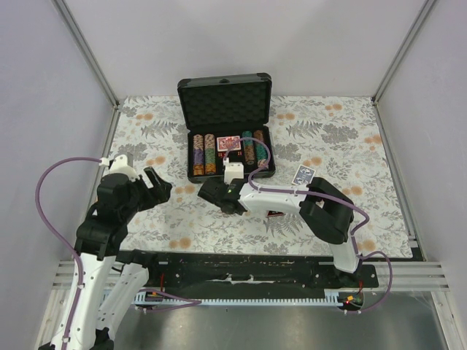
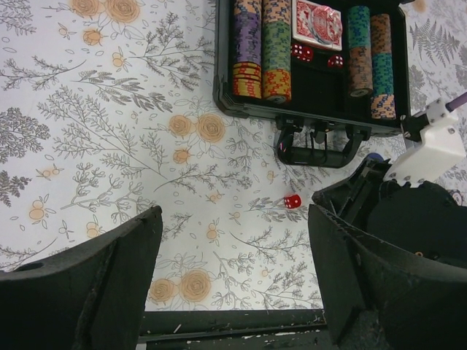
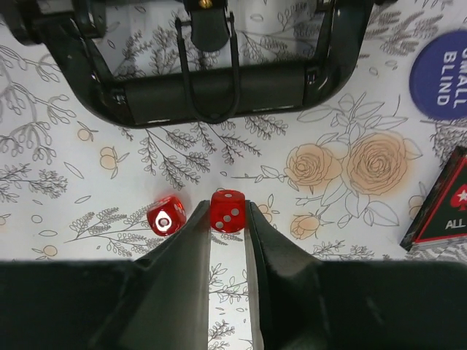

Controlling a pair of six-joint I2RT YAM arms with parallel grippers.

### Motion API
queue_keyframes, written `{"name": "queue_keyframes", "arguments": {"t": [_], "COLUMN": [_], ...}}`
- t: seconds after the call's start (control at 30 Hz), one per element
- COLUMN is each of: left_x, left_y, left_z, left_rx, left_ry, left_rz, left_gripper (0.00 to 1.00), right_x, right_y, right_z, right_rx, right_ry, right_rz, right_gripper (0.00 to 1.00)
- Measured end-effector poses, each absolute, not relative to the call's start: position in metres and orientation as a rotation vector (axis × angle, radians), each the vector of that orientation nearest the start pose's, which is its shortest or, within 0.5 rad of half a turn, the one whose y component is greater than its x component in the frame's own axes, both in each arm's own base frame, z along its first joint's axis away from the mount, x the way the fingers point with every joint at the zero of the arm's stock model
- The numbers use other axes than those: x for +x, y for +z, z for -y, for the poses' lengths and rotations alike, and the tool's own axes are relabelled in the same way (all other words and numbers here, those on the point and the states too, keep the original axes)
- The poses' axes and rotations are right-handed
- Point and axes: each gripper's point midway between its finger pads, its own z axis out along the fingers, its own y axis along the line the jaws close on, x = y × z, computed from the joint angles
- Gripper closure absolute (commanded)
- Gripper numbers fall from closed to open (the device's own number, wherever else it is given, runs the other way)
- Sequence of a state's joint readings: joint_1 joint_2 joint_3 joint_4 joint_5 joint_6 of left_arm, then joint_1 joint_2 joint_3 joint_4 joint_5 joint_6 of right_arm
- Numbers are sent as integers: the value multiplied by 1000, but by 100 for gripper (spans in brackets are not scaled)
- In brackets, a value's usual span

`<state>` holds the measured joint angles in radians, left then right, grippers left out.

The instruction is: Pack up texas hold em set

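Observation:
The dark grey case of the texas hold em set stands open at the back of the table. Rows of poker chips, a red card deck and red dice lie in it. In front of its handle, my right gripper is shut on a red die, which sits between its fingertips on the cloth. A second red die lies just left of the left finger. My left gripper hovers open over bare cloth to the left, holding nothing.
A blue "small blind" button and a dark "all in" piece lie right of the right gripper. A blue card deck rests on the floral cloth right of the case. White walls enclose the table.

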<state>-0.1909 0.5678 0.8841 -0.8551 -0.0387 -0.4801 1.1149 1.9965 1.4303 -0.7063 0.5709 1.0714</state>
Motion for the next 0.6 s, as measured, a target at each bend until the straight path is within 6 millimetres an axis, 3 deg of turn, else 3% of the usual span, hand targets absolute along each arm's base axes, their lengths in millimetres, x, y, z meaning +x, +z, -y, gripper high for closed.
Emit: {"name": "queue_keyframes", "arguments": {"t": [0.13, 0.3, 0.6], "left_x": [201, 205, 210], "left_y": [226, 229, 228], "left_z": [54, 56, 61], "left_rx": [-323, -319, -306], "left_ry": [-372, -380, -406], "left_rz": [-2113, -2101, -2110], "left_gripper": [13, 13, 14], "right_x": [253, 281, 373], "right_y": [54, 91, 123], "right_z": [-348, -354, -338], "right_rx": [-15, -69, -77], "right_ry": [-28, -4, 53], "right_rz": [-2445, -2361, -2267], "right_gripper": [85, 87, 87]}}
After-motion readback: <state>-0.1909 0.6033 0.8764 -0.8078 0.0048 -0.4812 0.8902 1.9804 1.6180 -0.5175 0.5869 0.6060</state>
